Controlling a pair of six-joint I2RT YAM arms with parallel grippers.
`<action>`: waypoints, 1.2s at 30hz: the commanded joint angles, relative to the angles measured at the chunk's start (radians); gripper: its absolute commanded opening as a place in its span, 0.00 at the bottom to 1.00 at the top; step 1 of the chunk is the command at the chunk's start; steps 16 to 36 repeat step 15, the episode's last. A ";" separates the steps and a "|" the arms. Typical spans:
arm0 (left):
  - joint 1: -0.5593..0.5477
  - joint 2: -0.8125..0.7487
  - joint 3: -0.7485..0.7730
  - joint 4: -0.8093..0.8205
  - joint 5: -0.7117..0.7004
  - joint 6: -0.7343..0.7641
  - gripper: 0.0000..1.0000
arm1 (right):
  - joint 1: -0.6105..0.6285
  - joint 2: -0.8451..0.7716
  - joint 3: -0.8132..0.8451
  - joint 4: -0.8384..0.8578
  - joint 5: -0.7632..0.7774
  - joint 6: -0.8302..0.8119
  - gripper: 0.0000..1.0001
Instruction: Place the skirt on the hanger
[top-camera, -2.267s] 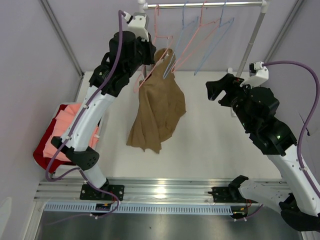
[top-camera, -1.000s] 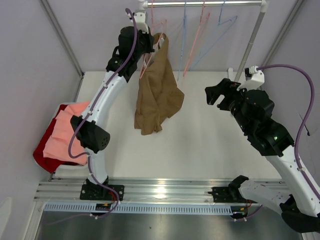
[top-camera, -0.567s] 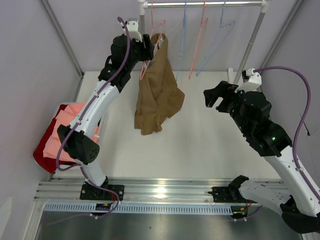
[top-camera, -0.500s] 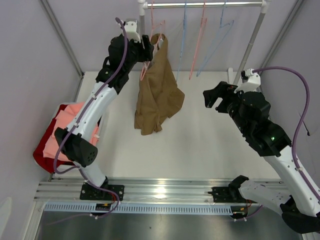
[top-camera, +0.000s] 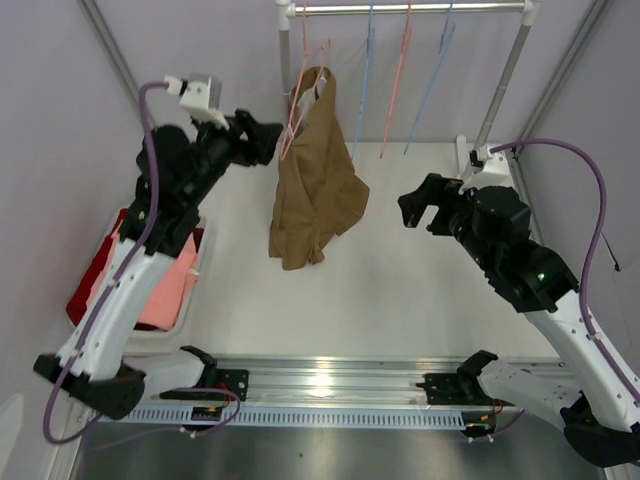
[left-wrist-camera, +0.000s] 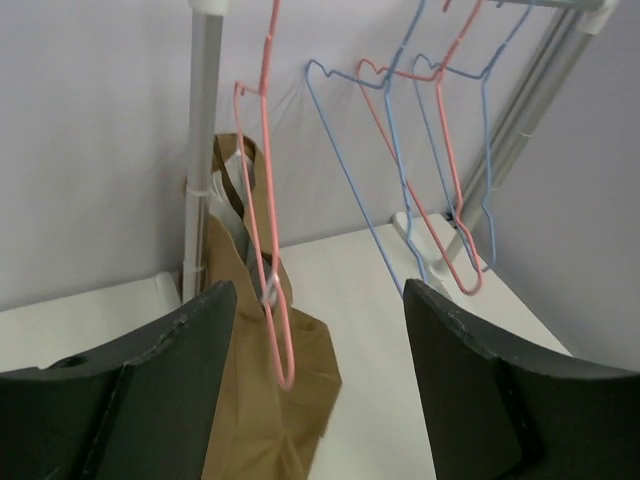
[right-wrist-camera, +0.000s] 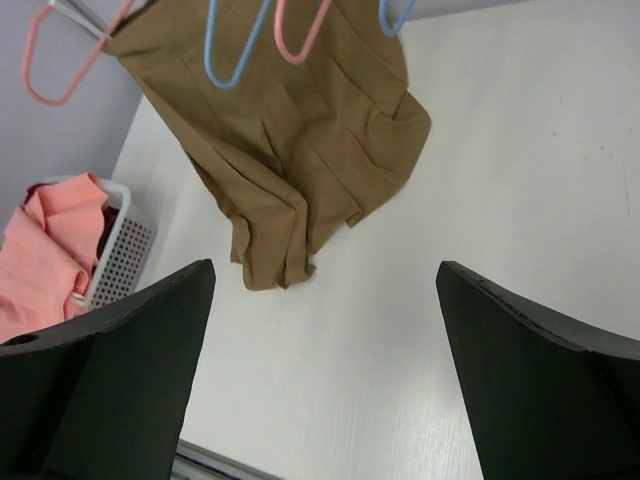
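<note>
1. Top external view: the skirt hangs from the hanger, whose hook sits at the left end of the rail.
   - The left pincer is just left of the cloth, apart and empty.
   - The right pincer is well to the right over the desk, also apart and holding nothing.
   - I judge the hanging is done and the step in hand is backing off. The left arm should draw straight away to the left and near, never sweeping across the cloth.

2. Left wrist view: the hanger runs down in front of the skirt, with the white lining showing at the waist.
   - The left pincer frames both with open space all around, its fingers touching neither.
   - The waist looks bunched at one side, so the hold may be shallow, and a nudge could slide it off. The jaws should stay wide during the retreat and keep clear of the blue hangers to the right.

3. Right wrist view: the skirt drapes in folds. Whether its hem touches the desk cannot be told.
   - The right pincer is spread and empty, well apart from the cloth. It is best left parked.
</note>
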 joint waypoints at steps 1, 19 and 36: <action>-0.058 -0.159 -0.207 -0.051 -0.002 -0.074 0.74 | -0.005 -0.020 -0.031 -0.039 -0.016 0.003 0.99; -0.213 -0.553 -0.734 -0.221 -0.081 -0.200 0.71 | -0.005 -0.019 -0.173 -0.019 -0.008 0.022 0.99; -0.213 -0.553 -0.734 -0.221 -0.081 -0.200 0.71 | -0.005 -0.019 -0.173 -0.019 -0.008 0.022 0.99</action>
